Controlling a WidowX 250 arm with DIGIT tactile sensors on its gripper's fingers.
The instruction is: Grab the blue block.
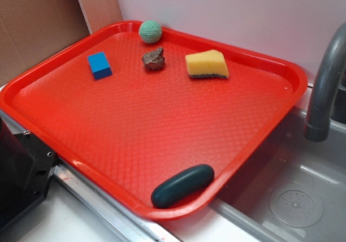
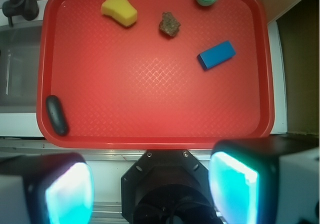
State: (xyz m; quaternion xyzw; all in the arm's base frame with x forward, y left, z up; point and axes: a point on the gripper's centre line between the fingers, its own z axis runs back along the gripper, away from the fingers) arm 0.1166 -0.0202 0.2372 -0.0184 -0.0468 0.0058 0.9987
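Observation:
The blue block [image 1: 100, 65] lies flat on the red tray [image 1: 135, 139] near its far left corner. In the wrist view the blue block [image 2: 216, 54] sits in the upper right of the tray [image 2: 150, 98], lying at a slant. My gripper [image 2: 152, 186] hovers high above the robot base, short of the tray's near rim. Its two glowing cyan pads [image 2: 70, 194] stand wide apart with nothing between them. The gripper itself does not show in the exterior view.
On the tray also lie a green knitted ball [image 1: 150, 31], a brown rock [image 1: 154, 59], a yellow sponge [image 1: 206, 65] and a dark oblong object [image 1: 182, 185] at the near rim. A grey sink [image 1: 292, 193] with a faucet [image 1: 324, 85] lies to the right.

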